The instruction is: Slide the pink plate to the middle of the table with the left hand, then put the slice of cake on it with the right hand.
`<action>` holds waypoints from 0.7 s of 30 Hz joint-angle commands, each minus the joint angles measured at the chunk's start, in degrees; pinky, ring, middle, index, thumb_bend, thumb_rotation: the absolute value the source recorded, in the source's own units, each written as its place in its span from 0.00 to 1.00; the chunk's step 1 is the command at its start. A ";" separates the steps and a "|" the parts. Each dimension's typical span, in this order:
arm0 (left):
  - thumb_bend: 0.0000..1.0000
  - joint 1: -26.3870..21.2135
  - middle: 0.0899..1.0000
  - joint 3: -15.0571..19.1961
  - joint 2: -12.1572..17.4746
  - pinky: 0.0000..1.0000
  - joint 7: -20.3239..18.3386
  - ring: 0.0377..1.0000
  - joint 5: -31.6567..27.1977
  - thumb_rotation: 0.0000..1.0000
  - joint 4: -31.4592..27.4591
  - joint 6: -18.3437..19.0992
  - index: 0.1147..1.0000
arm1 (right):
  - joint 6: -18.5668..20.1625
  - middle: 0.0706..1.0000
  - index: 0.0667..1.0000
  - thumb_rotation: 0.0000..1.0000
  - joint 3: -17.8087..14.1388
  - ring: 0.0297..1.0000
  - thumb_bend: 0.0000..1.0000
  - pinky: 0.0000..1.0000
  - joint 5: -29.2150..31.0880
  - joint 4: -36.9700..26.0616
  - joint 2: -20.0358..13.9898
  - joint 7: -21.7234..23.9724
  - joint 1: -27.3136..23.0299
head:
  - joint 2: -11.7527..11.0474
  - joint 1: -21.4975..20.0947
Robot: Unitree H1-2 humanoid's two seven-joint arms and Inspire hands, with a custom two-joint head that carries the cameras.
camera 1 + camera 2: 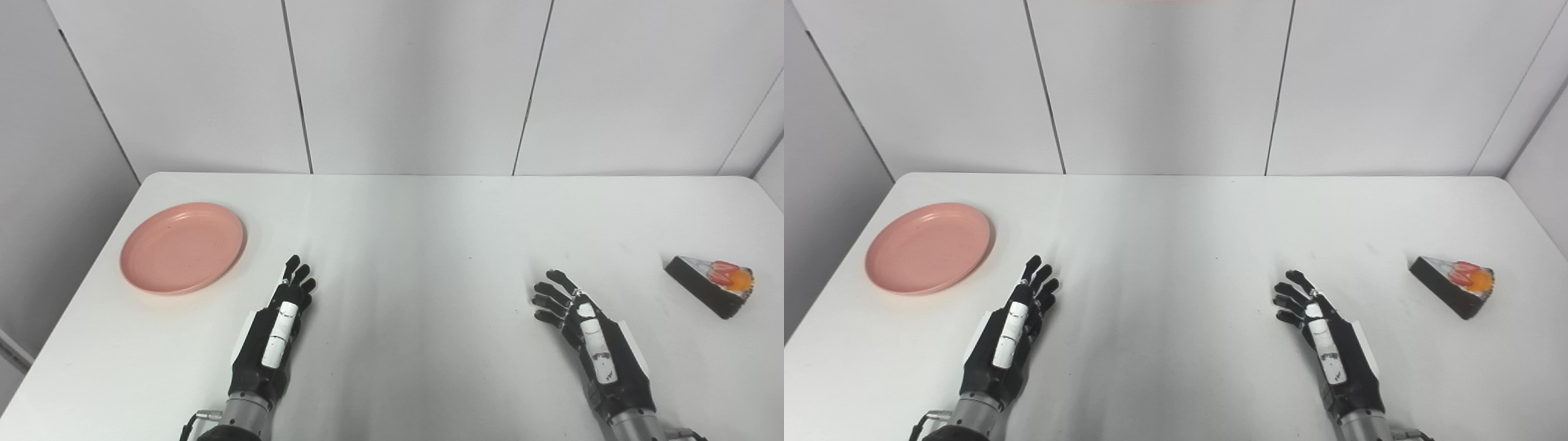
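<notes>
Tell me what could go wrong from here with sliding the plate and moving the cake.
The pink plate lies close to the table's left edge, so a clumsy push by the left hand might tip it off. The slice of cake sits near the right edge and looks soft on top; the right hand, now open, might crush it or nudge it over.

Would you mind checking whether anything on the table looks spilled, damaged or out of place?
Nothing stands out. The pink plate lies flat and empty at the table's left, the slice of cake sits intact at the right, and both hands are open.
</notes>
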 commanded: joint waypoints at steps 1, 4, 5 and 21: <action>0.89 -1.23 1.00 -0.12 0.37 1.00 -0.45 0.97 -0.27 0.89 -1.64 -0.60 1.00 | -0.17 0.80 0.85 0.96 0.16 0.80 0.94 0.78 0.21 -0.54 -0.19 0.76 -0.14 | -0.33 0.12; 0.91 -1.30 1.00 -0.21 0.28 1.00 -0.48 0.97 -0.13 0.89 -0.94 -1.18 1.00 | -0.83 0.80 0.85 0.97 0.11 0.80 0.94 0.78 0.08 0.22 -0.23 0.79 -0.20 | -1.00 0.63; 0.91 -1.35 1.00 -0.26 0.18 1.00 -0.49 0.97 -0.11 0.89 -0.48 -1.52 1.00 | -1.18 0.80 0.85 0.97 0.04 0.80 0.94 0.78 0.05 0.66 -0.25 0.76 -0.23 | -1.57 1.28; 0.79 -2.06 1.00 -3.19 -1.76 1.00 0.18 0.96 3.08 0.92 7.83 -9.25 1.00 | -11.05 0.79 0.84 0.96 -2.34 0.79 0.92 0.77 2.95 13.53 -2.81 4.60 -1.85 | -9.39 8.78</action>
